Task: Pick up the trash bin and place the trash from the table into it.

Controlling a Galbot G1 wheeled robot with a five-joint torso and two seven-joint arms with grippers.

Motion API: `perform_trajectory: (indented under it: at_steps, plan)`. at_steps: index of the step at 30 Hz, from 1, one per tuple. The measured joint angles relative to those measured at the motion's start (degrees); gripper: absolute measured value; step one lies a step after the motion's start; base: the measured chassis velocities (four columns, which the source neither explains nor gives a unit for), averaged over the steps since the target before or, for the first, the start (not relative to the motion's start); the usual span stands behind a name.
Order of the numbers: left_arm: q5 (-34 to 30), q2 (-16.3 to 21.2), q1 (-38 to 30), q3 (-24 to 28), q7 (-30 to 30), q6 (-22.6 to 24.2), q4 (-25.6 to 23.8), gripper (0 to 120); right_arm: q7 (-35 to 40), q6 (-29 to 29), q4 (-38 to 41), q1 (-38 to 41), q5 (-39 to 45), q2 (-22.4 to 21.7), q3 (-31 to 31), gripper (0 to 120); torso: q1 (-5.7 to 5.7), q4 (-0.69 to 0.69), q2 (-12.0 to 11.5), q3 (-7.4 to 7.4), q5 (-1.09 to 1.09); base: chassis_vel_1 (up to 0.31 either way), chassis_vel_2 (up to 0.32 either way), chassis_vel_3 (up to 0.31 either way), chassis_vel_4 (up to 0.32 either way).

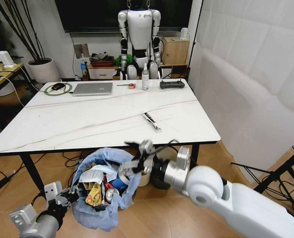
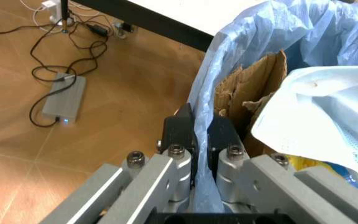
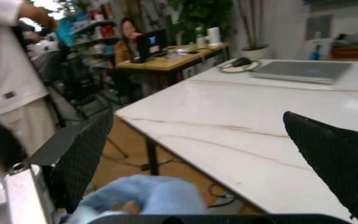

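Left gripper (image 2: 201, 128): low at the near left, below the table edge; fingers clenched on the crinkled blue bag at the rim of the trash bin (image 1: 103, 191).
Right gripper (image 1: 139, 157): just above the bin's far rim, beside the table's front edge; fingers (image 3: 79, 158) spread wide, nothing between them.
Trash bin: off the table, in front of it, near the floor. Contents: torn brown cardboard (image 2: 247, 93), light-blue mask (image 2: 319, 114), a can (image 1: 110, 194), blue cup (image 1: 119, 183), yellow wrapper (image 1: 93, 197).
Table (image 1: 82, 124): white, veined top. Carries a silver laptop (image 1: 93, 88), spray bottle (image 1: 145, 77), black controller (image 1: 172, 84), tape roll (image 1: 131, 86), and a small pen-like item (image 1: 152, 121) near the middle.
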Motion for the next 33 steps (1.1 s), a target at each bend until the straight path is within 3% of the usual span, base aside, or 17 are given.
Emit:
perform_trajectory:
  at_steps: [7, 10, 16, 21, 25, 33]
  plan:
    - [-0.3, 0.4, 0.2, -0.7, 0.0, 0.0, -0.4, 0, 3.7, -3.4, -10.1, 3.0, -1.7, 4.0, 2.2, 100, 0.0, 0.0, 0.0, 0.0, 0.01, 0.0, 0.0, 0.0, 0.0]
    - [-0.5, 0.6, 0.1, -0.7, 0.0, 0.0, -0.4, 0, 5.9, -7.6, -15.1, 4.0, -2.7, 5.7, 4.0, 100, 0.01, 0.01, 0.0, 0.0, 0.0, 0.0, 0.0, 0.0, 0.0]
    - [-0.6, 0.9, 0.0, -0.5, 0.0, 0.0, -0.4, 0, 6.8, -11.0, -20.3, 4.0, -4.4, 6.3, 6.7, 100, 0.01, -0.02, 0.0, 0.0, 0.0, 0.0, 0.0, 0.0, 0.0]
    - [-0.6, 0.7, 0.1, -0.5, 0.0, 0.0, -0.7, 0, 6.0, -11.2, -24.6, 3.9, -7.6, 7.8, 8.1, 100, 0.0, -0.01, 0.0, 0.0, 0.0, 0.0, 0.0, 0.0, 0.0]
    - [-0.6, 0.8, 0.4, -0.8, 0.0, 0.0, -1.2, 0, 4.2, -10.4, -30.3, 4.8, -9.5, 11.7, 10.0, 100, 0.01, -0.01, 0.0, 0.0, 0.01, 0.0, 0.0, 0.0, 0.0]
    - [-0.8, 0.7, 0.5, -1.2, 0.0, 0.0, -1.4, 0, 2.0, -11.3, -35.7, 8.4, -10.3, 14.9, 8.5, 100, 0.0, -0.01, 0.0, 0.0, -0.01, 0.0, 0.0, 0.0, 0.0]
